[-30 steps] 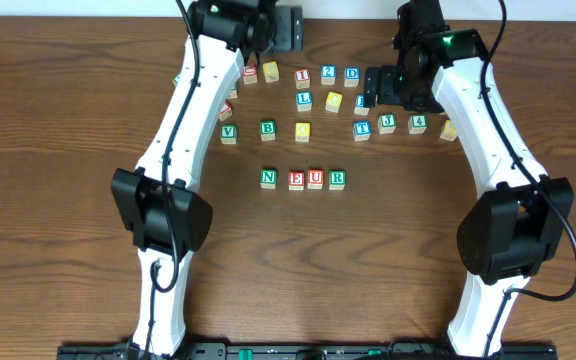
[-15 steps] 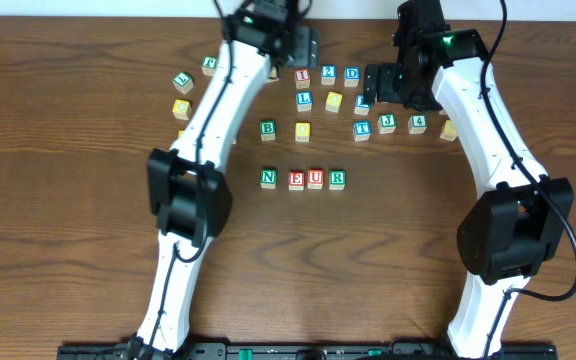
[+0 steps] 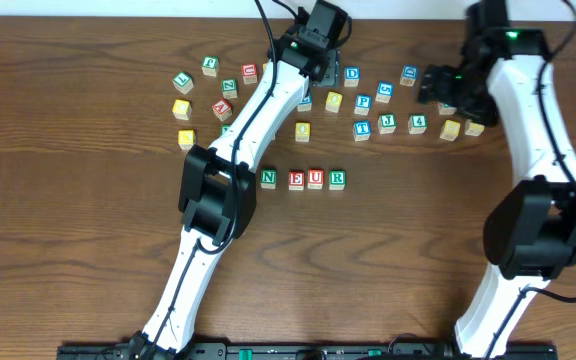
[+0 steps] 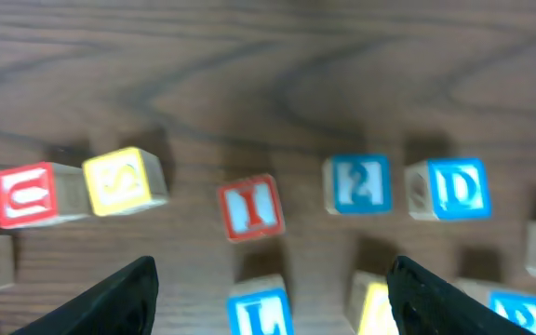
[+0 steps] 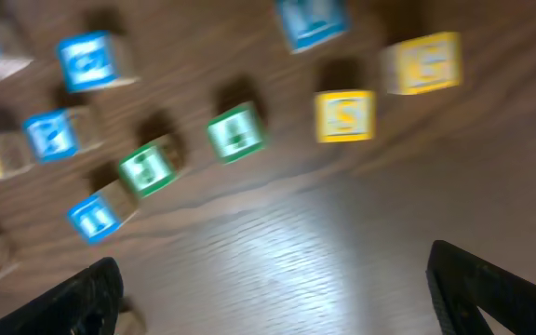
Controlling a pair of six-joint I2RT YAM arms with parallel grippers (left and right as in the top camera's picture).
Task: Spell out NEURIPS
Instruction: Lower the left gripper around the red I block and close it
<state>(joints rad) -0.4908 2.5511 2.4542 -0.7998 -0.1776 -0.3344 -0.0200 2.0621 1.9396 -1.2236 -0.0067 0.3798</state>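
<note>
The row N [image 3: 268, 178], E [image 3: 295, 180], U [image 3: 315, 179], R [image 3: 337, 178] lies mid-table. My left gripper [image 3: 318, 52] hovers over the back cluster, open and empty. In the left wrist view [image 4: 273, 284] a red I block [image 4: 249, 207] lies just ahead of its jaws, with a blue L [image 4: 261, 312] between the fingers below. My right gripper [image 3: 440, 86] is open and empty at the back right [image 5: 277, 279]. A yellow S block [image 5: 344, 115] lies ahead of it. A blue P block [image 3: 363, 102] sits in the cluster. The I block is hidden under the left arm in the overhead view.
Loose letter blocks are spread across the back of the table. Blue 2 [image 4: 357, 183] and blue D [image 4: 454, 189] lie right of the I; a red U [image 4: 26, 194] and a yellow block [image 4: 124, 180] lie left. Green 4 [image 5: 235, 132] and J [image 5: 150, 167] are near the S.
My left arm has swung right from the left blocks to above the I and 2. My right arm has moved right, uncovering two blue blocks.
</note>
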